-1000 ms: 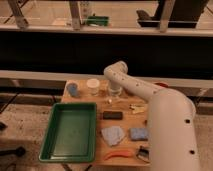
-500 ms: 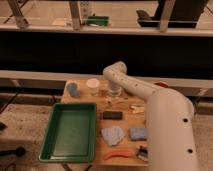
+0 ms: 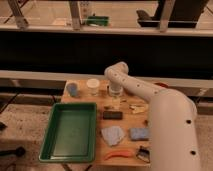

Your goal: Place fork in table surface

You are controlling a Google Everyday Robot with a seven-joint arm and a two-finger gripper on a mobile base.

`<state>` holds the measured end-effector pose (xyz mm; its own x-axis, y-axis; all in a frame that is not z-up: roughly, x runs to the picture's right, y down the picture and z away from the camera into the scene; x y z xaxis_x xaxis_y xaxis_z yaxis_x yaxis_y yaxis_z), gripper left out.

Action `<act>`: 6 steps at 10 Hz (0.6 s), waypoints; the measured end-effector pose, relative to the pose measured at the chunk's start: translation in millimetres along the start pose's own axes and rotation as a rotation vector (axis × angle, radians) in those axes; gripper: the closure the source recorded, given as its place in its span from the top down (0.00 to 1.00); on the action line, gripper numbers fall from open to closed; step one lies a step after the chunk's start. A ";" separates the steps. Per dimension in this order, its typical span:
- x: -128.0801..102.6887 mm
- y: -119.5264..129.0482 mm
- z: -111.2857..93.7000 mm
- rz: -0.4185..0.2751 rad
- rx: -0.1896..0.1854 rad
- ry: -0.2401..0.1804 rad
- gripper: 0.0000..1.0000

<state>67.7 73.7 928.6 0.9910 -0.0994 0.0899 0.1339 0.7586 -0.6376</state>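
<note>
My gripper (image 3: pixel 115 98) hangs at the end of the white arm, low over the far middle of the light wooden table surface (image 3: pixel 125 124). Just below it, a thin dark sliver that looks like the fork (image 3: pixel 112 106) lies on or just above the wood. I cannot tell whether the gripper touches it. A small black rectangular block (image 3: pixel 112 115) lies right in front of it. To the right, a cream-yellow flat piece (image 3: pixel 138 106) rests on the table.
A green tray (image 3: pixel 55 142) fills the table's left side. A blue-grey cup (image 3: pixel 72 89) and a white cup (image 3: pixel 93 85) stand at the back left. A grey cloth (image 3: pixel 112 135), blue sponge (image 3: pixel 139 133), orange utensil (image 3: pixel 119 155) and black-handled peeler (image 3: pixel 143 152) lie near the front.
</note>
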 end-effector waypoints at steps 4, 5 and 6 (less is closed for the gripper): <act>3.3 1.6 -12.4 -0.004 0.013 0.003 0.80; 2.4 4.1 -20.0 -0.010 0.007 0.005 0.80; 0.0 6.9 -27.8 -0.017 0.005 0.004 0.80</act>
<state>68.7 61.1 903.0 0.9886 -0.1147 0.0976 0.1506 0.7600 -0.6323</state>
